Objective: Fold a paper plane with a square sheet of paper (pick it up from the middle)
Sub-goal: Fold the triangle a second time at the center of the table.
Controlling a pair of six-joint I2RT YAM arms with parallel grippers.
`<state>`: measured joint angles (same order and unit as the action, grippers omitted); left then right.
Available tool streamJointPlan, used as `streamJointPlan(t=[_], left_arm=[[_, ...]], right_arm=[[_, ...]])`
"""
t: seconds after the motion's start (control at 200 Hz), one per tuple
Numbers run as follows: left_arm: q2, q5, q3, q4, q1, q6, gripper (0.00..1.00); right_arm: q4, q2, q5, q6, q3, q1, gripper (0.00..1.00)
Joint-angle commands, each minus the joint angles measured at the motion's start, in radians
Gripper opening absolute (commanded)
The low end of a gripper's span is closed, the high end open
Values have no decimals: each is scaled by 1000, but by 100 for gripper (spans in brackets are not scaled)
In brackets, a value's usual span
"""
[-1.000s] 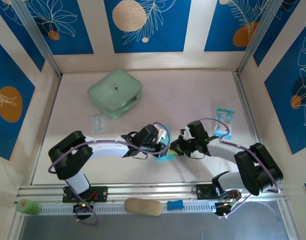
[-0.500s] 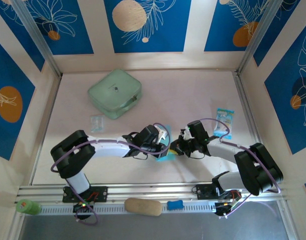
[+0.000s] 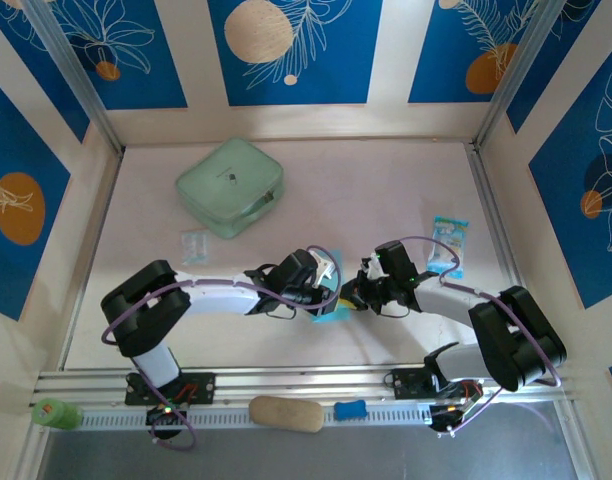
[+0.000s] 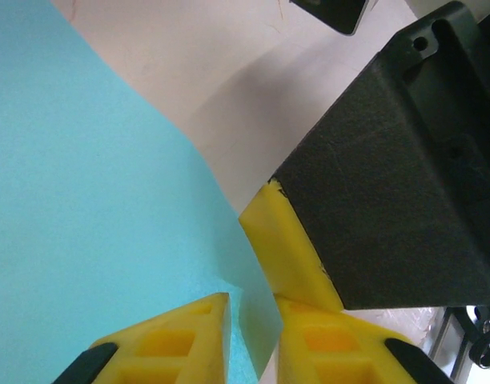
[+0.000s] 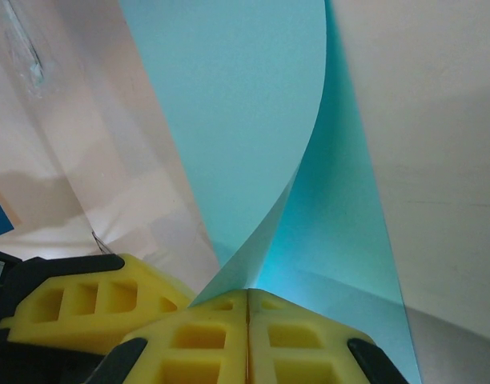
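Observation:
The square sheet of paper (image 3: 326,311) is light cyan and lies near the table's front middle, mostly covered by both grippers. My right gripper (image 3: 347,298) is shut on it: in the right wrist view the fingertips (image 5: 221,320) meet at the gripper's tip (image 5: 249,298), and a curled fold of the paper (image 5: 237,104) rises out from between them. My left gripper (image 3: 324,292) faces it from the left. In the left wrist view its gripper (image 4: 253,340) has its jaws a little apart, with a corner of the paper (image 4: 93,200) in the gap. The right gripper's yellow finger (image 4: 285,240) touches that edge.
A mint-green case (image 3: 230,186) lies at the back left, with a small clear packet (image 3: 194,246) in front of it. A printed blue-white packet (image 3: 449,245) lies on the right. A tan block (image 3: 286,413), a blue piece (image 3: 351,409) and a green item (image 3: 54,413) sit on the front rail.

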<state>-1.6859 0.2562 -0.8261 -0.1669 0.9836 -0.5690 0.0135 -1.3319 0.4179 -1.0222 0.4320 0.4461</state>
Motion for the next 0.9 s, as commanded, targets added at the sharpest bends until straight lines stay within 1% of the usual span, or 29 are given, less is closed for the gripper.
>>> streamJointPlan(t=[0.0, 0.155, 0.275, 0.355, 0.42, 0.55, 0.685, 0.795, 0.895], left_arm=[[23, 5, 15, -35, -12, 6, 16], [27, 6, 15, -33, -13, 11, 14], [23, 10, 12, -28, -13, 14, 17], [23, 11, 11, -24, -13, 17, 17], [23, 11, 10, -21, -14, 20, 14], [29, -15, 12, 5, -16, 24, 0], [35, -35, 26, 12, -26, 9, 0], [40, -14, 50, -21, -39, -12, 0], [34, 9, 56, -32, -49, -19, 0]], right_arm=[[-10, -1, 10, 7, 9, 9, 7], [-10, -3, 11, 8, 10, 9, 7], [-9, -8, 13, 10, 9, 9, 7], [-6, -8, 15, 8, 8, 9, 7], [-6, -8, 14, 8, 9, 11, 7], [-15, -3, 10, 13, 13, 11, 7], [-79, 6, -34, 32, 23, 17, 7], [-136, 14, -78, 46, 30, 25, 7], [-142, 16, -96, 43, 24, 31, 7]])
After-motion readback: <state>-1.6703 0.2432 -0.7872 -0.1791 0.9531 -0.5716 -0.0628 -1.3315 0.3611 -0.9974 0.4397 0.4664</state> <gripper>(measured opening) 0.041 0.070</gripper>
